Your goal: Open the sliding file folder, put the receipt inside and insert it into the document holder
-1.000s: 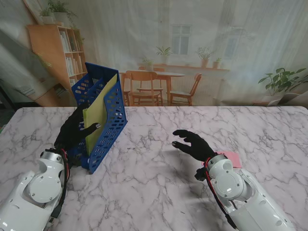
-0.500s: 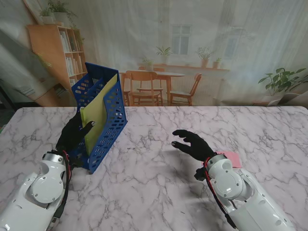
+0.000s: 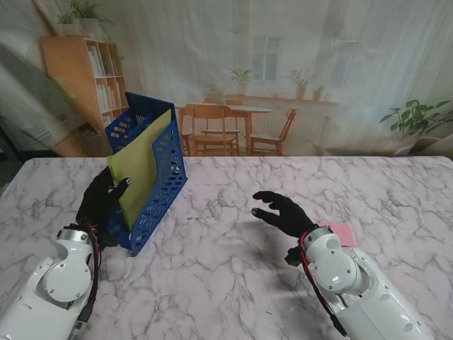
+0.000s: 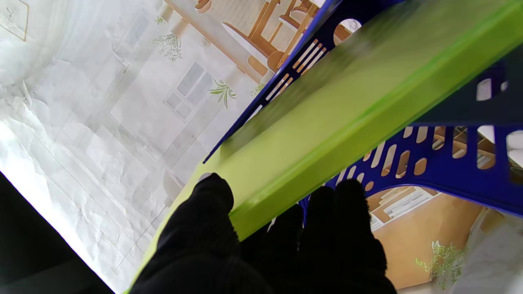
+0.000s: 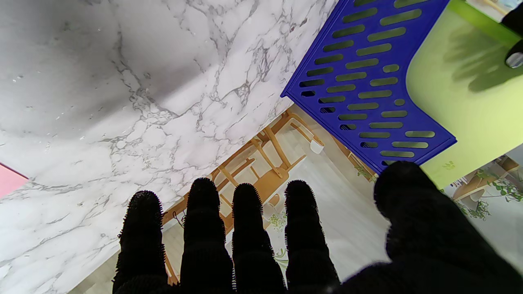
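Note:
A blue perforated document holder (image 3: 164, 170) (image 4: 449, 171) (image 5: 367, 81) stands on the marble table at the left. A lime-green file folder (image 3: 138, 173) (image 4: 327, 134) (image 5: 470, 110) stands in it, its near end sticking out of the open front. My left hand (image 3: 99, 202) (image 4: 265, 253) is part open around that near edge, thumb on one face and fingers on the other. My right hand (image 3: 283, 211) (image 5: 265, 245) hovers open over the table's middle, fingers spread and holding nothing. A pink receipt (image 3: 341, 231) (image 5: 8, 179) lies flat beside my right wrist, partly hidden by the arm.
The marble table (image 3: 233, 269) runs to a printed backdrop of a room along its far edge. The holder stands right by the left hand. Bare marble lies between the holder and my right hand.
My left hand has drawn back toward me and to the left with the folder. More of the green folder now sticks out of the holder's front. The right hand has barely moved.

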